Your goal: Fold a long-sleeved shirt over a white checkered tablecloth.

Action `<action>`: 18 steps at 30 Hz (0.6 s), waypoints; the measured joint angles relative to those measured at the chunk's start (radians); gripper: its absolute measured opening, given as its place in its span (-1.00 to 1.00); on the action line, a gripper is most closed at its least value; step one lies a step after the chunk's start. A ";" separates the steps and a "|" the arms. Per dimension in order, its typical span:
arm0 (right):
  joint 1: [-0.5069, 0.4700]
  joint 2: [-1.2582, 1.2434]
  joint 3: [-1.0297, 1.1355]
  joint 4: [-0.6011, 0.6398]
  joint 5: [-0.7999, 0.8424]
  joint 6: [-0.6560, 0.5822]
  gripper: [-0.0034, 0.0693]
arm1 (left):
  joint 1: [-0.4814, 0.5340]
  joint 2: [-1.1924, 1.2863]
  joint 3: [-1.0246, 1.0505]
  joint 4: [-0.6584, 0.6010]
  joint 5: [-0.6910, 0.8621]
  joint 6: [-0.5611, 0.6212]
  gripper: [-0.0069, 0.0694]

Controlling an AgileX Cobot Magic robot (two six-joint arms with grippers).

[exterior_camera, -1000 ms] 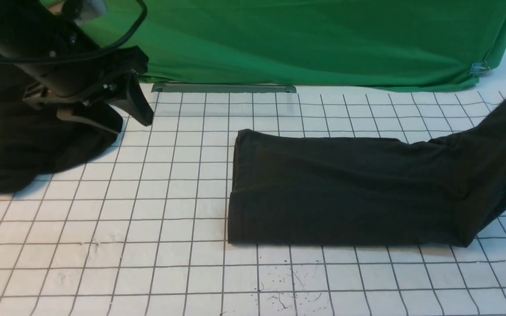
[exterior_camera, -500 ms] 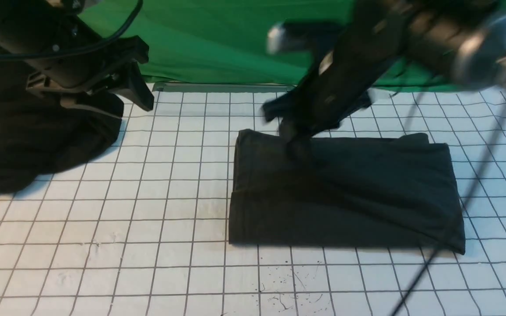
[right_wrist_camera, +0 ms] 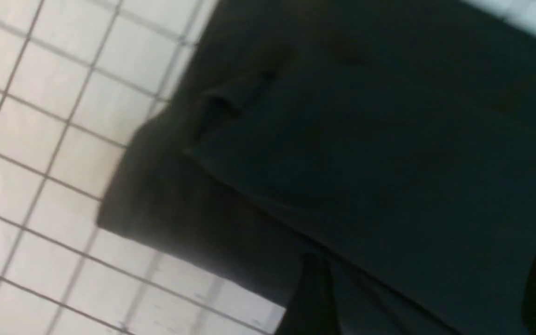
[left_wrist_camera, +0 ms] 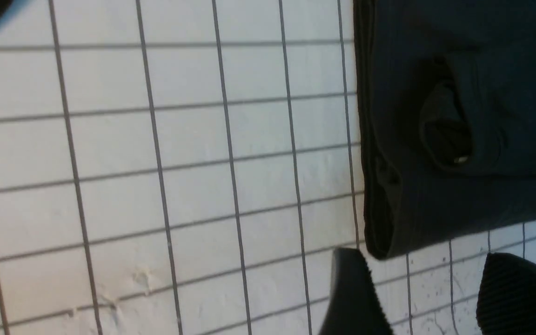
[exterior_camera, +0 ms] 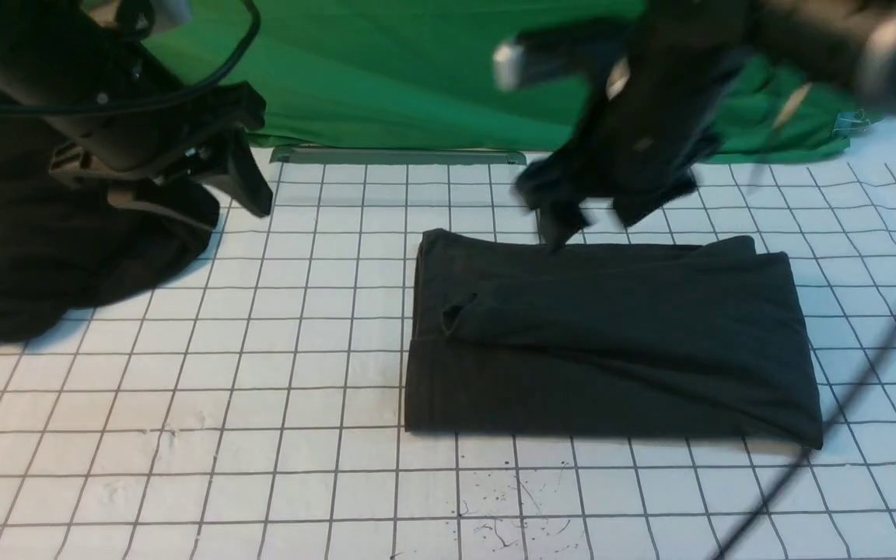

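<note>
Shirt (exterior_camera: 611, 342) folded on chk'd cloth (exterior_camera: 261, 389); R pincer (exterior_camera: 588, 225) spread above, L pincer (exterior_camera: 242, 222) spread nr heap (exterior_camera: 67, 225).

Right gripper (exterior_camera: 592, 225) blurred in the front view, its arm cut off by the picture's edge

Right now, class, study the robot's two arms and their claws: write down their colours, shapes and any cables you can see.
Both arms are mostly black. The left claw has angular, wedge-shaped fingers, pale patches above them and a thick dark cable looping across. The right claw is blurred but similarly dark, with lighter patches; its arm shows a grey band.
</note>
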 joint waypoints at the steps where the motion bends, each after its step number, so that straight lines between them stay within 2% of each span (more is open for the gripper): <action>1: -0.035 -0.068 0.037 -0.010 0.004 -0.011 0.58 | -0.002 0.000 0.021 -0.005 0.019 0.001 0.12; 6: -0.129 -0.224 0.233 -0.018 0.010 -0.050 0.59 | -0.032 0.000 0.113 -0.005 0.016 0.003 0.12; 8: -0.191 -0.296 0.402 -0.020 -0.001 -0.062 0.59 | -0.080 0.000 0.199 -0.010 -0.047 0.003 0.12; 11: -0.251 -0.320 0.609 -0.020 -0.096 -0.077 0.59 | -0.154 0.009 0.289 -0.021 -0.153 0.003 0.12; 15: -0.326 -0.276 0.819 -0.014 -0.254 -0.079 0.62 | -0.245 0.065 0.308 -0.029 -0.221 -0.010 0.12; 18: -0.348 -0.220 0.861 -0.013 -0.313 -0.080 0.71 | -0.278 0.114 0.307 -0.032 -0.254 -0.016 0.18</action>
